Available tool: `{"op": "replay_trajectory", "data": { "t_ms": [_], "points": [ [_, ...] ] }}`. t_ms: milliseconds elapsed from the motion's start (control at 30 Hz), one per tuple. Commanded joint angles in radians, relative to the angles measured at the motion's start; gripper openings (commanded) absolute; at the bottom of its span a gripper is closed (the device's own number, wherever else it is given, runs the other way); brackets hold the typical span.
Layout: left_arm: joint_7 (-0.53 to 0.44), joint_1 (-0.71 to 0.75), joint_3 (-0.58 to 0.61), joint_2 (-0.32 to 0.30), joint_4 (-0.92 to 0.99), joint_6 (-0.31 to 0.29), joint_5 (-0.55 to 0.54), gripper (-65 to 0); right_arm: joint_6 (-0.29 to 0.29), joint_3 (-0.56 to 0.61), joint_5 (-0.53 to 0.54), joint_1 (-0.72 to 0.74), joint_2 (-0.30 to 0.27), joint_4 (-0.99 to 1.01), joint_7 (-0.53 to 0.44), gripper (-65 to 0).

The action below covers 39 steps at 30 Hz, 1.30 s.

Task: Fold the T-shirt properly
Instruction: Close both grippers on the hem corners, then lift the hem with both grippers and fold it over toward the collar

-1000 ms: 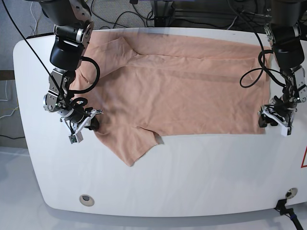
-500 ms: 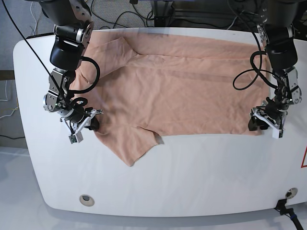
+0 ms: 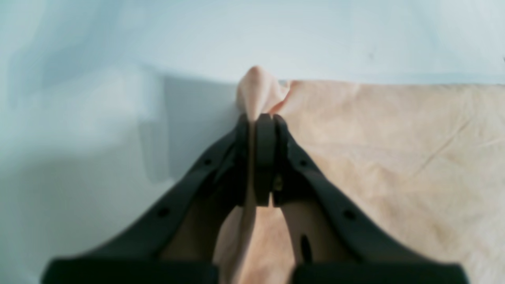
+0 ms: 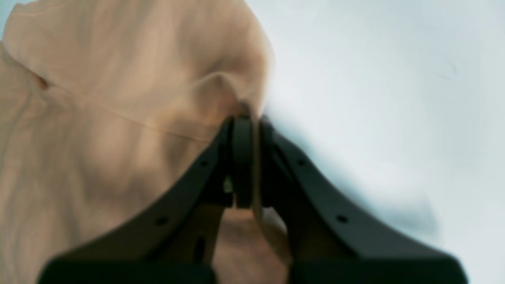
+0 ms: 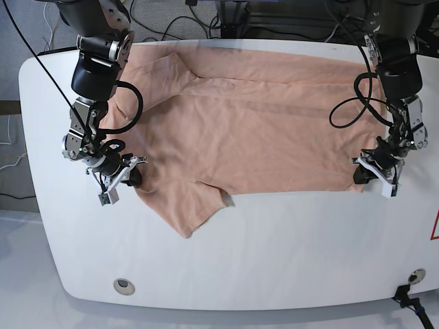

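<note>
White table (image 5: 274,260) with rounded corners, cables beyond far edge; T-shirt (image 5: 260,123) partly folded across far half, one sleeve trailing toward near left; left gripper (image 5: 370,177) at shirt's near right corner, fingers (image 3: 265,157) pressed together, pinching bunched hem; right gripper (image 5: 127,177) at near left edge by sleeve, fingers (image 4: 241,157) clamped on fabric fold.

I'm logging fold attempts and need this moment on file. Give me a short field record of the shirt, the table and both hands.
garment: T-shirt, peach, partly folded, one sleeve pointing toward the table's near edge
surface: white table
left hand: shut on the T-shirt's near hem corner
right hand: shut on the T-shirt's edge beside the sleeve
fold status: begun, far side folded in
</note>
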<state>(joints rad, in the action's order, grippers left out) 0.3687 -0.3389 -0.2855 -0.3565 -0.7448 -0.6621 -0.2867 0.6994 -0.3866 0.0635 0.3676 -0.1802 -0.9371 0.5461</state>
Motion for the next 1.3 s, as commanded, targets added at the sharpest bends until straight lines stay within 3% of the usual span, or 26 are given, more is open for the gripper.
{"op": "replay_trajectory", "data": {
  "t_ms": [0,167,367,867,1000,1133,1267],
  "points": [
    [-0.021,-0.025,-0.005,-0.02,-0.066,-0.005,-0.013,-65.0,-0.001,0.002,-0.024,0.011,-0.006,-0.017,0.039,-65.0],
    [-0.021,-0.024,-0.007,-0.02,-0.135,-0.005,-0.013,-65.0,-0.001,0.002,-0.023,0.011,-0.005,-0.118,0.05,-65.0],
    [-0.017,-0.001,-0.007,-0.02,-0.23,-0.005,-0.013,-65.0,-0.001,0.001,-0.023,-0.008,-0.005,-0.282,0.19,-65.0],
    [-0.017,0.331,-0.013,-0.025,-0.637,-0.005,-0.013,-65.0,-0.001,0.001,-0.021,-0.216,0.011,-0.791,0.503,-65.0],
    [-0.009,0.393,-0.091,-0.025,-0.697,-0.006,-0.012,-65.0,-0.001,0.002,-0.021,-0.289,0.035,-0.914,0.587,-65.0],
    [0.059,0.413,-0.151,-0.026,-0.734,-0.008,-0.012,-65.0,-0.001,0.002,-0.021,-0.35,0.066,-1.017,0.681,-65.0],
    [0.097,0.43,-0.214,-0.026,-0.753,-0.008,-0.009,-65.0,-0.001,0.002,-0.021,-0.371,0.08,-1.029,0.783,-65.0]
  ]
}}
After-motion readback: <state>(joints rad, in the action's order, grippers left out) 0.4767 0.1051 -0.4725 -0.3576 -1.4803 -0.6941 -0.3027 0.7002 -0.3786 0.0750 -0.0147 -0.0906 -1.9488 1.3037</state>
